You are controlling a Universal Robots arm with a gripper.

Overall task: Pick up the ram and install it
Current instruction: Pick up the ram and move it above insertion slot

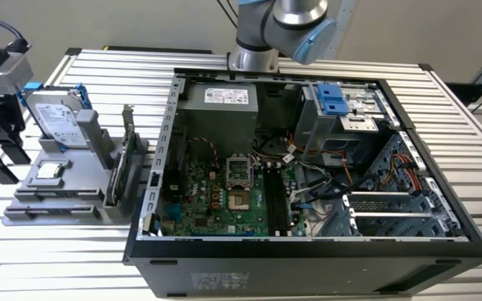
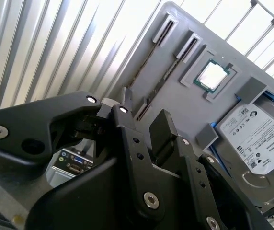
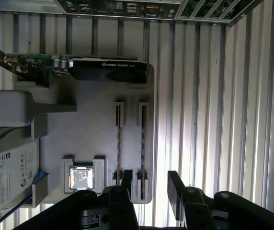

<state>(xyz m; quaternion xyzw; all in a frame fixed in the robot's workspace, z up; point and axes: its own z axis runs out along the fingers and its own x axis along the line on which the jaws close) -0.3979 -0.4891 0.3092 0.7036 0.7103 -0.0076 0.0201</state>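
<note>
Black links of the pincer (image 3: 150, 186) lie closest to the lens in both wrist views. The pincer is released: its two fingers (image 3: 175, 184) stand apart, and one narrow groove of the grey holder (image 3: 89, 120) runs between them. In that groove sits a thin dark strip, which I judge to be the ram (image 3: 142, 143), standing on its long edge. I think it is kept so in order that its upper edge stays free and its flat faces look toward the fingers. The holder gives each part a fixed seat: the processor chip (image 3: 82, 178) in a square pocket, the hard drive (image 3: 5, 175), the graphics card (image 3: 108, 69) upright.

In the exterior view the holder rests on the table (image 1: 115, 69) at about 9 o'clock from the open computer case (image 1: 308, 263), and the pincer hangs over the holder's 9 o'clock side. The case lies on its side, so the motherboard (image 1: 216, 200) faces up, probably for reach from above.

Much is hard to read. The ram shows edge-on, so no chips are visible, though its near end shows between the fingers. Whether the fingers touch it, I cannot tell. Whether the neighbouring groove (image 3: 119, 143) is filled is also unclear. The memory sockets (image 1: 276, 197) on the motherboard are dark; I cannot say if they are empty.
</note>
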